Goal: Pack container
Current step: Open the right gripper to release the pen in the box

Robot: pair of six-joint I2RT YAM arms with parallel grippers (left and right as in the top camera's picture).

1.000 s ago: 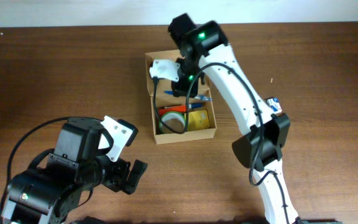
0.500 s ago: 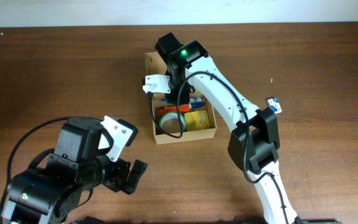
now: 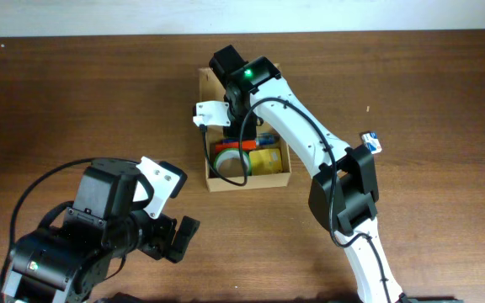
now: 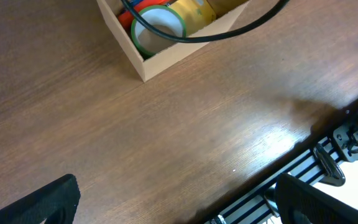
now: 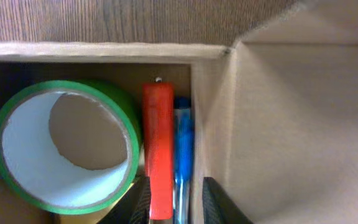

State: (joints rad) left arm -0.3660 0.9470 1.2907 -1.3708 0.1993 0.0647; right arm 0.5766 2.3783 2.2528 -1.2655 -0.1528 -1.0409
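The container (image 3: pixel 251 183) sits open on the table (image 3: pixel 428 76). Inside it the right gripper (image 5: pixel 178 190) hangs released, jaws slightly parted astride the red marker (image 5: pixel 158 149) and blue pen (image 5: pixel 183 149), hemmed between the green tape roll (image 5: pixel 61 146) and the container's wall. Well off the container's near-left corner, the left gripper (image 4: pixel 176 186) gapes wide, gripping nothing.

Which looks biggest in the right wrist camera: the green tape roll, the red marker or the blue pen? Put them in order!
1. green tape roll, by far the biggest
2. red marker
3. blue pen, the thinnest. Both sticks run off the picture's edge, so their full lengths are unclear.
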